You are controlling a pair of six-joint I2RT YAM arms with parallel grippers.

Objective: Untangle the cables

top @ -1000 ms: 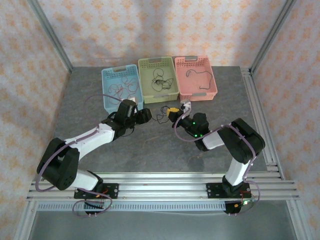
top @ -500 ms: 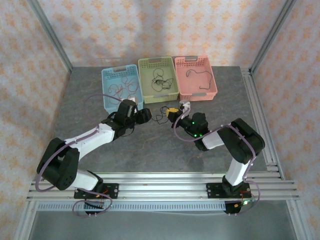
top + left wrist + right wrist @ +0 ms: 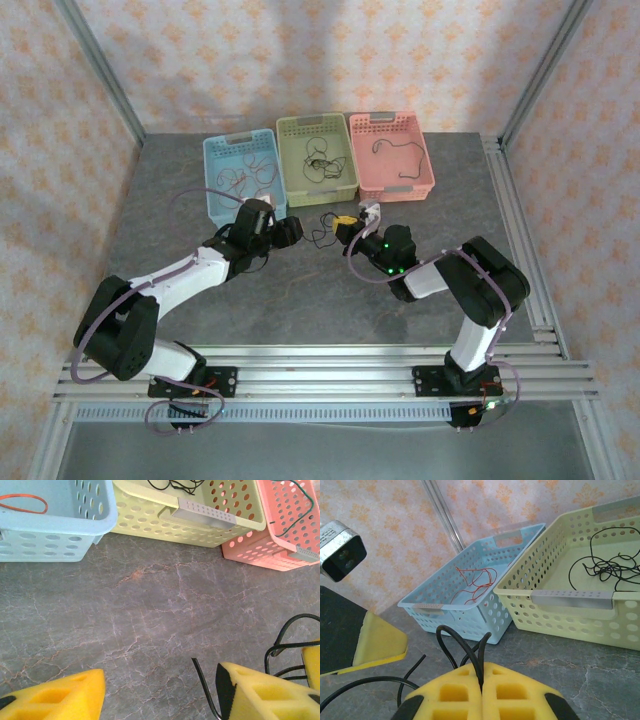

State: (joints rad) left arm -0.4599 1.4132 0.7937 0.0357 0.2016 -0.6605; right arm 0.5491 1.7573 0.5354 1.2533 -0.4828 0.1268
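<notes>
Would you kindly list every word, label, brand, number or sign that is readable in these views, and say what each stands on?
No readable text in any view.
The grey tags on the green basket and the pink basket are blank.
The wallpaper carries only a floral pattern, no lettering.
</notes>
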